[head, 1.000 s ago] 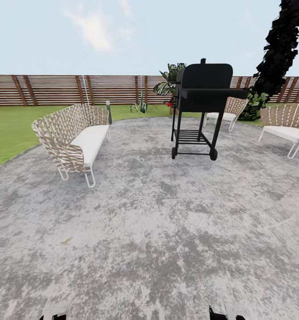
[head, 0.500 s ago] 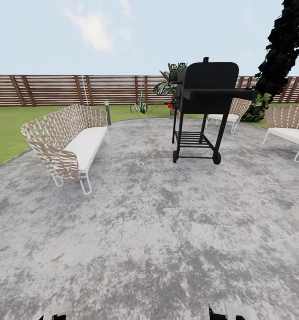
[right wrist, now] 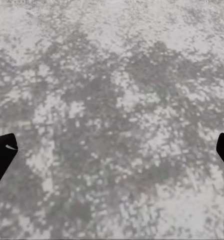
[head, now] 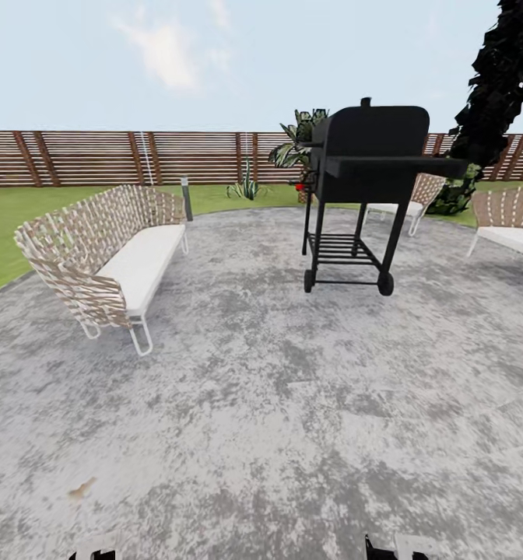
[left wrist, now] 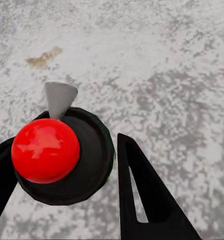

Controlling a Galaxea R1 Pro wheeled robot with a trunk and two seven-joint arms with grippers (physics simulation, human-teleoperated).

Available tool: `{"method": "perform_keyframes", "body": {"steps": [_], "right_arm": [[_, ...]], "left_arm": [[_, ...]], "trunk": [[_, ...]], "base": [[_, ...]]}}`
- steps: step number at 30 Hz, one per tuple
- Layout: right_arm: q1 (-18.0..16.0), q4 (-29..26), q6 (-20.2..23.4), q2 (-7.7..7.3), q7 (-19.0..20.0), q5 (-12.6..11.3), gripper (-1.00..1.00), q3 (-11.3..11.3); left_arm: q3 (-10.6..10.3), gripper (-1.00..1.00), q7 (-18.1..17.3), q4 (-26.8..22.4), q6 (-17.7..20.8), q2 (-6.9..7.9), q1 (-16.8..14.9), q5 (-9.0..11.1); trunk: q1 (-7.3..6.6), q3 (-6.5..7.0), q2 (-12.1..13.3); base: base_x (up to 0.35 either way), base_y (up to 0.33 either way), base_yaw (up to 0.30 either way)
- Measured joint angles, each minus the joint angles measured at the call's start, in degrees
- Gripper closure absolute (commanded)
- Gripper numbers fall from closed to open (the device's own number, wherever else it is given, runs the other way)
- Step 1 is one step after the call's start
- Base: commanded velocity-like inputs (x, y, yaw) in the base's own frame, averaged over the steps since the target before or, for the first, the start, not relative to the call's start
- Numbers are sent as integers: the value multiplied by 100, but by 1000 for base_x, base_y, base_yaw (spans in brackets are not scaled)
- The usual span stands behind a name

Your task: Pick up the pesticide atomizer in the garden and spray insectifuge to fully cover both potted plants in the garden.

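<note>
In the left wrist view my left gripper is shut on the pesticide atomizer, seen from above: a dark round body, a red ball top and a grey nozzle, with a black finger on each side. My right gripper is open over bare paving, its two fingertips far apart. In the head view a small spiky light-green potted plant stands far off at the lawn's edge by the fence. The dark tips of my left gripper and right gripper peek in at the bottom edge.
I stand on round grey stone paving. A woven sofa is ahead on the left and a black wheeled grill ahead on the right. Two woven chairs, a grey post lamp, a striped-leaf bush and the slatted fence lie beyond.
The whole head view has shifted as I roll forward: the sofa and the grill appear larger and nearer. The atomizer stays in my left gripper.
</note>
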Motion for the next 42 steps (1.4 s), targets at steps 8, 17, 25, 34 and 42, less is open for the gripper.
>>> {"method": "perform_keyframes", "body": {"steps": [8,17,25,34,42], "right_arm": [[0,0,1,0,0,0,-100,0],[0,0,1,0,0,0,-100,0],[0,0,-1,0,0,0,-100,0],[0,-7,-38,19,28,102,-100,30],[-2,-552,-320,21,3,262,-100,-30]], "left_arm": [[-5,100,0,0,-7,-5,0,0],[0,100,0,0,-13,-7,0,0],[-4,100,0,0,-8,-9,0,0],[-1,100,0,1,-1,-17,0,0],[-9,100,0,7,-4,-21,0,-1]], "trunk": [[0,0,0],[0,0,0],[0,0,0],[0,0,0],[0,0,0]], "base": [[339,0,0],[339,0,0],[339,0,0],[339,0,0],[339,0,0]]}}
